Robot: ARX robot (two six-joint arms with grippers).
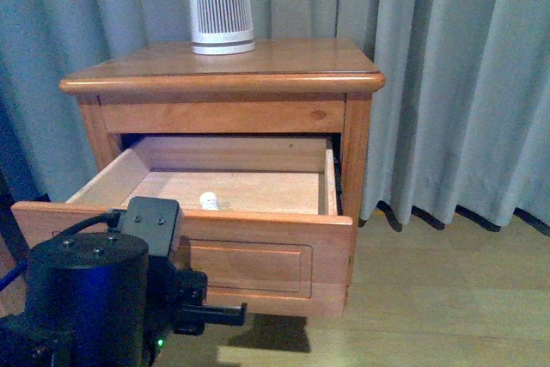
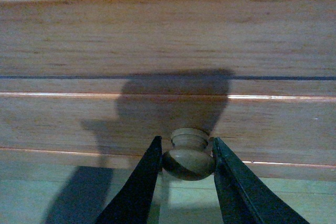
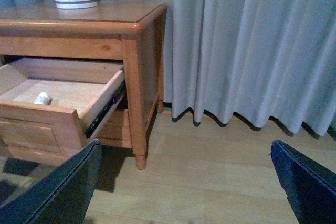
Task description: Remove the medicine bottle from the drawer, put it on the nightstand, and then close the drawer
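Nightstand (image 1: 258, 66) stands in front of a grey curtain (image 1: 447, 83) on a pale wood floor (image 1: 447, 298). Its top carries only a white ribbed device (image 1: 221, 6), toward the back.

The upper drawer (image 1: 258, 251) is pulled well out, pale interior exposed. The medicine bottle (image 1: 209, 201) sits inside on the drawer bottom, close behind the front panel and approx. mid-width. In the right wrist view it appears to be lying on its side (image 3: 42, 98). Nothing touches it, and it is well apart from both claws.

Left arm (image 1: 86, 290) fills the lower-left of the front view, right up against the drawer front and hiding the knob there. Left wrist view shows the left gripper (image 2: 186, 141) clenched on the round knob (image 2: 188, 163) — one dark finger (image 2: 149, 171) pressed to each side, w/ no gap visible.

Right gripper (image 3: 185, 145) is released — fingers spread wide, nothing btwn them but floor. It hangs low, off to the nightstand's right side and apart from it.
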